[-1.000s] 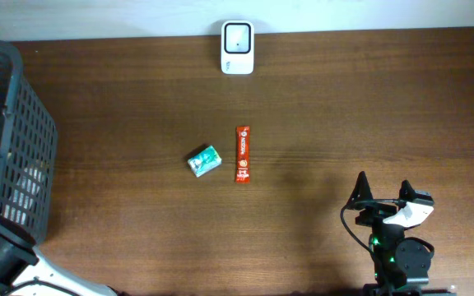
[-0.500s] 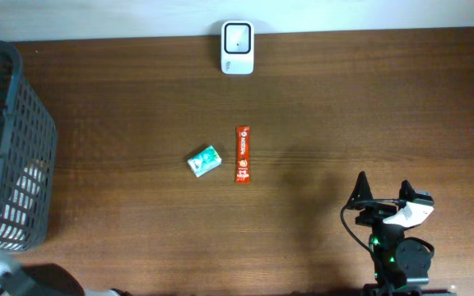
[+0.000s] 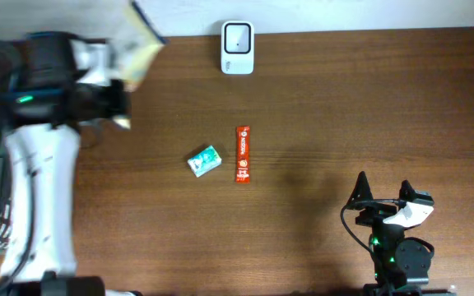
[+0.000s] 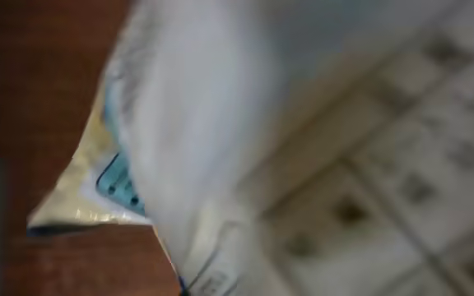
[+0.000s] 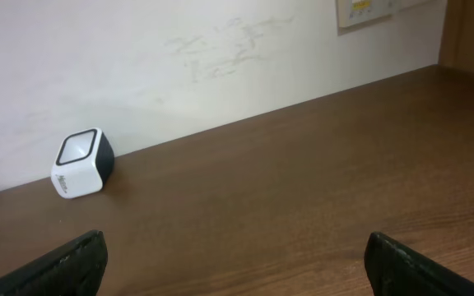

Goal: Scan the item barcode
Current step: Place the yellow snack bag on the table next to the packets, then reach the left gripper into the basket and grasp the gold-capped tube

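By the worktop's [image 3: 344, 99] near right corner, the right tool [image 3: 383, 182] gapes wide, empty. In the middle lie a small green box [image 3: 205, 160] and a red stick pack [image 3: 243, 154]. Far left, the left tool [image 3: 122, 84] pinches a pale bag [image 3: 142, 41], left of the white scanner [image 3: 238, 48].

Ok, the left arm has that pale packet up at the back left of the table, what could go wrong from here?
1. The pale, blue-edged foil packet looks gripped near one end by the shut left gripper and is blurred; it could flap or slip.
2. The left wrist view shows no clear barcode, so the wrong face may meet the white box-shaped scanner.
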### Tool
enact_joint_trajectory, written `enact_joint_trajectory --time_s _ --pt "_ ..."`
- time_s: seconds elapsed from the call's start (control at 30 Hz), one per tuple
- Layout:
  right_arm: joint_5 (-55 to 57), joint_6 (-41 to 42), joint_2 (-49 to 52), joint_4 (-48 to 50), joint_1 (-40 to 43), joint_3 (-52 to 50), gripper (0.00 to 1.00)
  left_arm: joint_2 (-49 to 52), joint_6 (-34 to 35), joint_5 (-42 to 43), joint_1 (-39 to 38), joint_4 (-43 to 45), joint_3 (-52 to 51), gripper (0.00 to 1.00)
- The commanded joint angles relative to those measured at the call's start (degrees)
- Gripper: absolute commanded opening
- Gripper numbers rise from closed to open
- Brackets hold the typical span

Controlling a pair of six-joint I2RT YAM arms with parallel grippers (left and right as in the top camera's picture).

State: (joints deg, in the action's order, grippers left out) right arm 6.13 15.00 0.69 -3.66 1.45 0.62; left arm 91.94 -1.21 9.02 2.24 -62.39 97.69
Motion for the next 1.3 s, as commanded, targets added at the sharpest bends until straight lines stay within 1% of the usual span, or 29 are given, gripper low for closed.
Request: enact_joint_trajectory --time_s 0.0,0.03,0.07,0.1,0.2,0.23,0.27,0.33,0.37,0.43,0.47,0.5,0.57,0.6,0.63,0.67,0.7,0.77,0.8,0.83,0.9,0.97,1.03,1.1,1.13,1.17,1.2,1.27 --pt "0.1 -0.2 -0.3 -0.5 0.2 -0.3 0.99 5.8 0.4 -11.0 -10.5 -0.1 -2.8 0.00" --pt "0.1 -0.2 -0.3 -0.5 0.2 -0.3 0.99 7.8 0.4 -16.4 -12.7 -0.5 -3.3 0.00" --pt "0.1 -0.2 -0.3 -0.5 0.2 -0.3 0.99 9.6 1.3 -20.0 -13.9 -1.1 -3.7 0.00" --pt "0.1 -0.2 -0.3 -0.5 0.2 -0.3 0.99 11.3 5.0 -22.9 -14.3 -2.3 -4.4 0.00" --pt "0.1 -0.2 -0.3 -0.5 0.2 -0.3 0.99 15.1 8.7 -23.8 -14.0 -5.9 -6.4 0.00" --pt "0.1 -0.2 -0.3 -0.5 0.2 -0.3 0.99 16.1 11.4 -23.6 -14.0 -6.1 -7.5 0.00" --pt "0.1 -0.2 -0.3 -0.5 0.2 -0.3 0.99 16.7 14.6 -22.0 -14.3 -5.8 -8.6 0.00" --pt "0.1 -0.2 -0.3 -0.5 0.2 -0.3 0.99 17.4 23.0 -14.6 -14.9 -5.1 -11.8 0.00" --pt "0.1 -0.2 -0.3 -0.5 0.2 -0.3 0.99 17.7 23.7 -9.8 -15.8 -3.2 -14.2 0.00" --pt "0.1 -0.2 -0.3 -0.5 0.2 -0.3 0.99 17.9 23.7 -5.1 -17.5 0.3 -17.5 0.00" --pt "0.1 -0.2 -0.3 -0.5 0.2 -0.3 0.99 17.9 23.8 -3.6 -18.7 2.3 -18.8 0.09" --pt "0.1 -0.2 -0.3 -0.5 0.2 -0.3 0.99 17.9 23.7 -1.4 -20.0 3.8 -19.5 0.30" --pt "0.1 -0.2 -0.3 -0.5 0.2 -0.3 0.99 17.9 23.7 3.4 -22.4 6.6 -19.5 0.55" --pt "0.1 -0.2 -0.3 -0.5 0.2 -0.3 0.99 17.9 23.7 5.5 -23.8 8.1 -19.5 0.78" --pt "0.1 -0.2 -0.3 -0.5 0.2 -0.3 0.99 17.9 23.7 6.8 -24.7 9.3 -19.4 0.90" --pt "0.1 -0.2 -0.3 -0.5 0.2 -0.3 0.99 17.9 23.7 7.6 -25.4 10.2 -19.3 0.96" --pt "0.1 -0.2 -0.3 -0.5 0.2 -0.3 0.99 17.9 23.6 8.9 -25.6 10.5 -18.2 0.98" --pt "0.1 -0.2 -0.3 -0.5 0.2 -0.3 0.99 17.4 20.6 11.9 -25.0 10.0 -12.8 0.99" --pt "0.1 -0.2 -0.3 -0.5 0.2 -0.3 0.99 16.8 20.3 11.8 -24.5 9.5 -9.7 0.99" --pt "0.1 -0.2 -0.3 -0.5 0.2 -0.3 0.99 16.0 18.6 11.8 -23.7 8.7 -5.9 0.99" --pt "0.1 -0.2 -0.3 -0.5 0.2 -0.3 0.99 13.0 12.5 10.8 -21.0 5.6 4.6 0.99" --pt "0.1 -0.2 -0.3 -0.5 0.2 -0.3 0.99 10.2 8.2 4.8 -17.2 2.6 14.5 0.99" --pt "0.1 -0.2 -0.3 -0.5 0.2 -0.3 0.99 6.4 4.6 -3.3 -11.5 0.3 21.7 0.99" --pt "0.1 -0.2 -0.3 -0.5 0.2 -0.3 0.99 2.6 4.1 -10.2 -4.2 -1.2 23.5 0.99" --pt "0.1 -0.2 -0.3 -0.5 0.2 -0.3 0.99 0.7 4.2 -13.4 1.6 -2.9 23.5 0.99" --pt "0.1 -0.2 -0.3 -0.5 0.2 -0.3 0.99 -0.2 4.2 -13.5 6.0 -4.2 23.5 0.99" --pt "0.1 -0.2 -0.3 -0.5 0.2 -0.3 0.99 -0.5 4.7 -13.4 12.8 -6.6 23.4 0.99" --pt "0.1 -0.2 -0.3 -0.5 0.2 -0.3 0.99 0.4 6.3 -13.2 23.5 -10.3 22.9 0.99"
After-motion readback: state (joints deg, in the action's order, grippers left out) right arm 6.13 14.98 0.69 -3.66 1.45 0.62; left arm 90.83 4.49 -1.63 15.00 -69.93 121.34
